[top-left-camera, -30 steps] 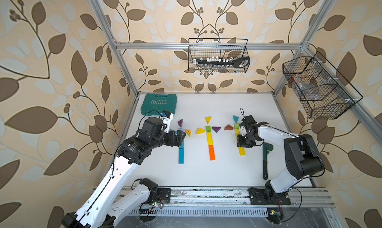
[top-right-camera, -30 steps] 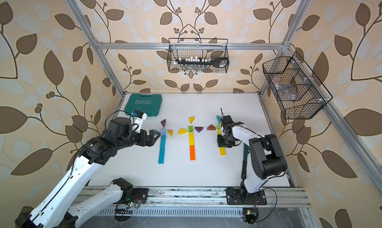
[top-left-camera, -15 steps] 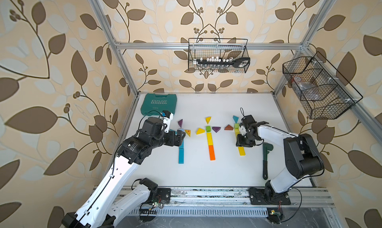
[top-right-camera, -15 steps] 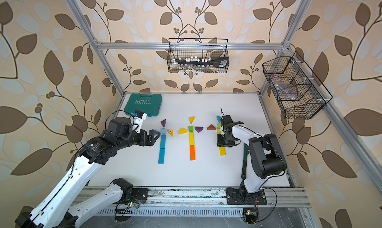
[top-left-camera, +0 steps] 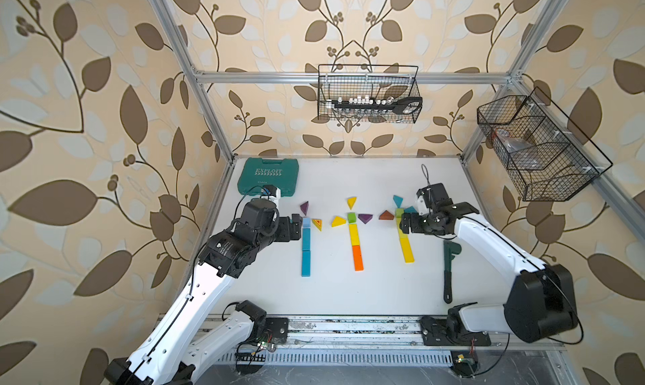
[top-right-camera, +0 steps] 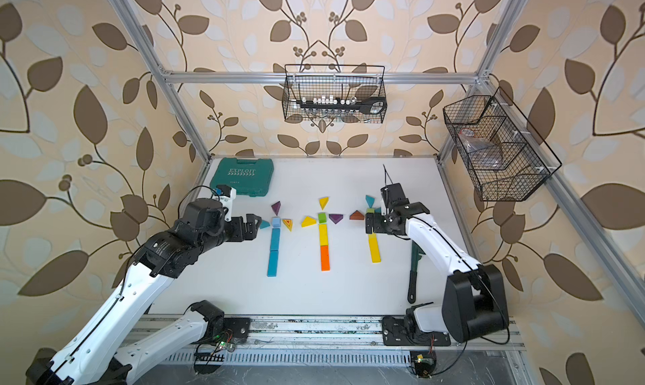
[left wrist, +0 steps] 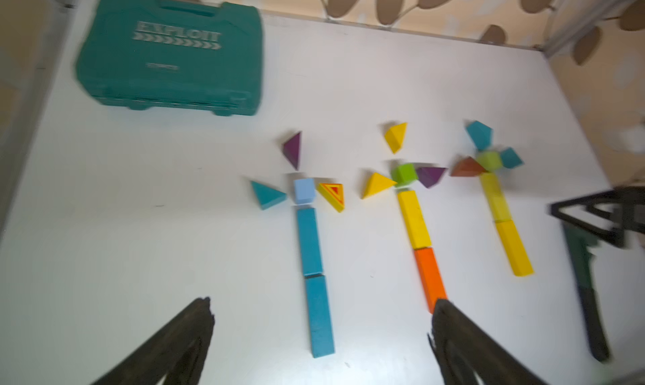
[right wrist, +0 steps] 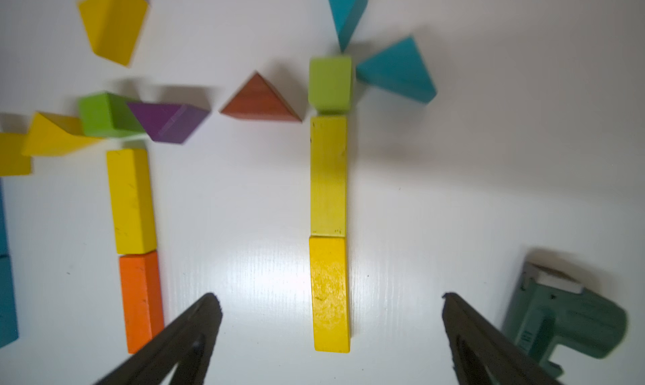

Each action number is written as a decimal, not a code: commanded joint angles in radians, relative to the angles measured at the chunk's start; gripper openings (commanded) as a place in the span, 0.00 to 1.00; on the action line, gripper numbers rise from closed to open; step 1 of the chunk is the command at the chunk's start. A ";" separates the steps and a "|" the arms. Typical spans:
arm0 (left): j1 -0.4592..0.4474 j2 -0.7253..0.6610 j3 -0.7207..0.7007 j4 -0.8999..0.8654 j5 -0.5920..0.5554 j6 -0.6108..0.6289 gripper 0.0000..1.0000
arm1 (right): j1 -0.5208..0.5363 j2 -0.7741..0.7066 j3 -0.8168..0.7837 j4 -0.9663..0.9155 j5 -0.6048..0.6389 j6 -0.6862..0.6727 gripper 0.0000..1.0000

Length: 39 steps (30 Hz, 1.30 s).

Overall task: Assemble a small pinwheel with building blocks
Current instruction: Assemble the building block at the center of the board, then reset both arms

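**Top views.** Three flat pinwheel figures of building blocks [top-left-camera: 354, 233] lay side by side mid-table on the white table [top-left-camera: 349, 296]. They were a teal stem [top-left-camera: 306, 250] under a pale blue cube [top-left-camera: 306, 222], a yellow-and-orange stem [top-left-camera: 356, 247] under a green cube [top-left-camera: 351, 217], and an all-yellow stem [top-left-camera: 407, 249]. The right gripper [top-left-camera: 405, 222] partly hid the hub of the all-yellow stem. Wedges fanned round each hub. The left gripper [top-left-camera: 296, 226] was held high, appearing beside the pale blue cube, its tips just beside a teal wedge [top-right-camera: 264, 223]. A tool case [top-left-camera: 268, 175] lay in the far left corner. A wrench [top-left-camera: 449, 261] lay beside the all-yellow stem, partly under the right arm. Wire baskets [top-left-camera: 366, 93] hung on leaf-patterned walls [top-left-camera: 87, 121].

**Left wrist (blurred).** The jaws were spread wide with nothing gripped. The near end of the teal stem lay on the table between them.

**Right wrist.** The jaws were spread wide and empty, either side of the all-yellow stem's near bar and apart from it. A lime cube [right wrist: 330, 83] topped that stem, with two teal wedges and a brown wedge [right wrist: 261, 100] round it. The wrench head lay just outside one finger.
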 commanded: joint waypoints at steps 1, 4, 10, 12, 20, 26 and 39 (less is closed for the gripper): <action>0.017 -0.007 -0.035 -0.065 -0.419 -0.175 0.99 | -0.030 -0.103 0.005 0.068 0.143 -0.009 1.00; 0.054 -0.006 -0.091 0.015 -0.506 -0.198 0.99 | -0.060 -0.188 -0.109 0.278 0.189 -0.052 1.00; 0.153 0.073 -0.321 0.347 -0.691 -0.083 0.99 | -0.157 -0.153 -0.307 0.575 0.240 -0.057 1.00; 0.182 0.128 -0.396 0.468 -0.760 -0.038 0.99 | -0.183 -0.100 -0.329 0.625 0.243 -0.043 1.00; 0.446 0.298 -0.679 1.162 -0.228 0.266 0.99 | -0.194 0.042 -0.535 1.080 0.290 -0.031 1.00; 0.521 0.449 -0.584 1.199 -0.016 0.294 0.99 | -0.177 0.046 -0.567 1.186 0.244 -0.147 1.00; 0.568 0.567 -0.676 1.571 0.221 0.386 0.99 | -0.167 0.197 -0.656 1.527 0.189 -0.234 1.00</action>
